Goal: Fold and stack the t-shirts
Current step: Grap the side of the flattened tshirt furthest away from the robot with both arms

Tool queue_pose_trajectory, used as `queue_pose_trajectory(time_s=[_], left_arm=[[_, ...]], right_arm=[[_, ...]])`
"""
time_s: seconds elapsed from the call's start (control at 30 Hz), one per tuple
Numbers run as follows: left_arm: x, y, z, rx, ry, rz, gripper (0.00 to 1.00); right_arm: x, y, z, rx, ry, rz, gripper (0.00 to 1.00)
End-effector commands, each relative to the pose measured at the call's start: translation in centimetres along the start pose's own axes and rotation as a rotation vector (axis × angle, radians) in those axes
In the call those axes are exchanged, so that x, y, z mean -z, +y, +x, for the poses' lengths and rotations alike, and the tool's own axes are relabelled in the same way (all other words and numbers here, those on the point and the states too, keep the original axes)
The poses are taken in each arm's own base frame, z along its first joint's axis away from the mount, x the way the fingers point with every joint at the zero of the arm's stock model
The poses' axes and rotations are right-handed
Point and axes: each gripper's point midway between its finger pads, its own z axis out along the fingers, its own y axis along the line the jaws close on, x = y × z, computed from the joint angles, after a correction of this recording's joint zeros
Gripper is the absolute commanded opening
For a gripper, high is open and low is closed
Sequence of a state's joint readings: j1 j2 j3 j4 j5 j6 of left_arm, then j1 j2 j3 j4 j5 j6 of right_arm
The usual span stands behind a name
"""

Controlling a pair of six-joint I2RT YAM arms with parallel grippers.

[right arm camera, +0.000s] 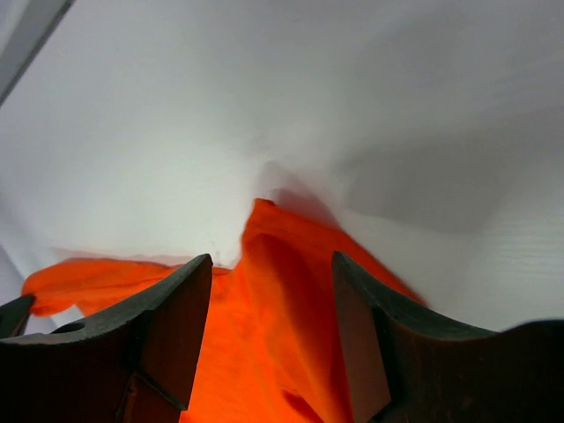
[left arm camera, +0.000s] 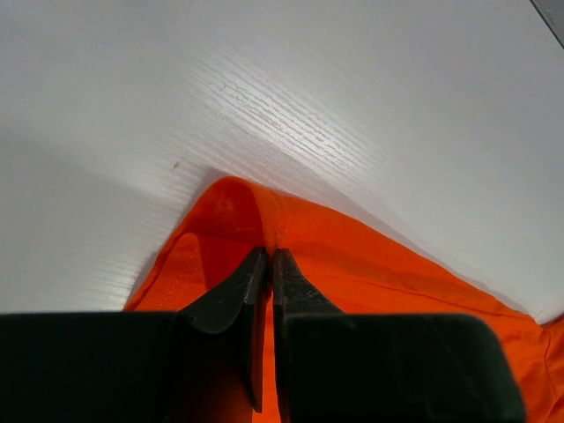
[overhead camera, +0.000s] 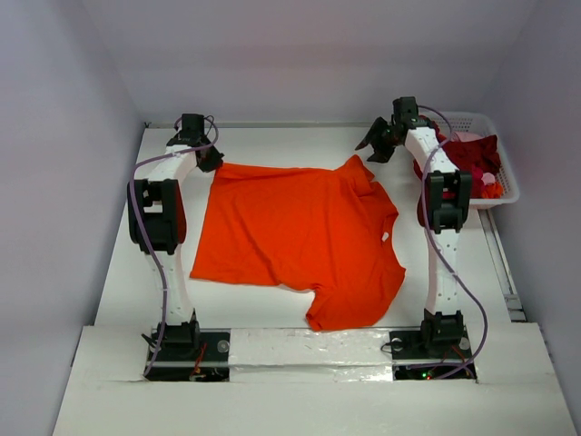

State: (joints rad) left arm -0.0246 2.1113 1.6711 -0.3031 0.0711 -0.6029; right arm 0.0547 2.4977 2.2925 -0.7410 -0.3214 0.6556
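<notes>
While left tool (left arm camera: 269, 264) pinches orange t-shirt (overhead camera: 300, 238) corner | right tool (right arm camera: 273, 291) spread above sleeve

Bare table (overhead camera: 272, 304) before the orange t-shirt (overhead camera: 300, 227); basket (overhead camera: 508, 173) far right.

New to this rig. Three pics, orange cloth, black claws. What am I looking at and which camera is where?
Two small robot arms are bolted at the near edge of a white table. The wide picture comes from a fixed camera above and behind them; the other two come from cameras on each wrist, looking past that arm's own fingers.

An orange t-shirt lies spread on the table. At the far right, a white basket holds more clothes in dark red.

The left gripper is shut, pinching a far corner of the orange t-shirt. The right gripper is open, with shirt cloth showing between its fingers but not clamped.
</notes>
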Motion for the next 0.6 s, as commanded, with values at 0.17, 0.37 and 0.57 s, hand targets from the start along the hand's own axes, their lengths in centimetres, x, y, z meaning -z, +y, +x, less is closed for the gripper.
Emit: queue_pose_trajectory(time_s=[0.17, 0.37, 0.57], left_arm=[[3.2, -2.1, -2.9, 0.001, -0.083, 0.060, 0.00], [3.3, -2.2, -3.0, 0.000, -0.085, 0.064, 0.00], [3.3, -2.3, -3.1, 0.000, -0.085, 0.067, 0.00]], right_arm=[[-0.8, 3.8, 0.2, 0.008, 0.029, -0.139, 0.62], [-1.2, 3.6, 0.1, -0.025, 0.024, -0.128, 0.62], [-0.8, 3.3, -0.3, -0.043, -0.025, -0.074, 0.62]])
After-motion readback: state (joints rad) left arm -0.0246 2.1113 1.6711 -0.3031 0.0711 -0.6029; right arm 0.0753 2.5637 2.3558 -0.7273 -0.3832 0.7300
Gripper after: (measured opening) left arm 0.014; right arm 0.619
